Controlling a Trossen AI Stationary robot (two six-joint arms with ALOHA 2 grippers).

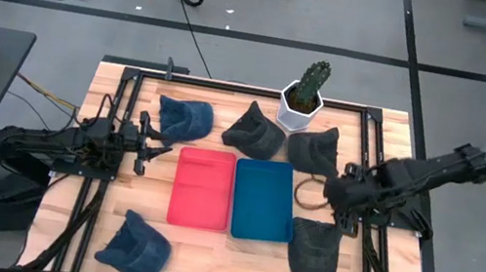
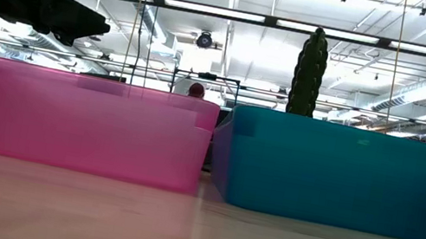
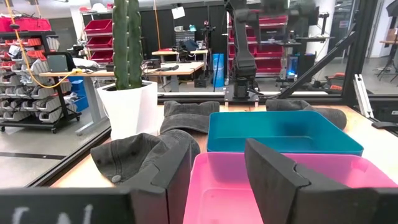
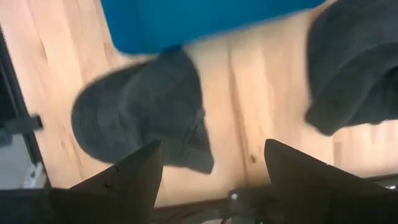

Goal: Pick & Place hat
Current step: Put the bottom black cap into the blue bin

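Five caps lie on the wooden table. Along the far side sit a blue cap and two dark ones. Near the front lie a dark cap and a blue cap. A pink tray and a teal tray stand side by side in the middle. My right gripper hangs open to the right of the teal tray, pointing down; its wrist view shows a dark cap below the open fingers. My left gripper is open, level, left of the pink tray.
A cactus in a white pot stands at the far edge, behind the two dark caps. A brown cable loop on my right arm hangs right of the teal tray. Black frame rails run along the table's left and right sides. Bare wood shows in front of the trays.
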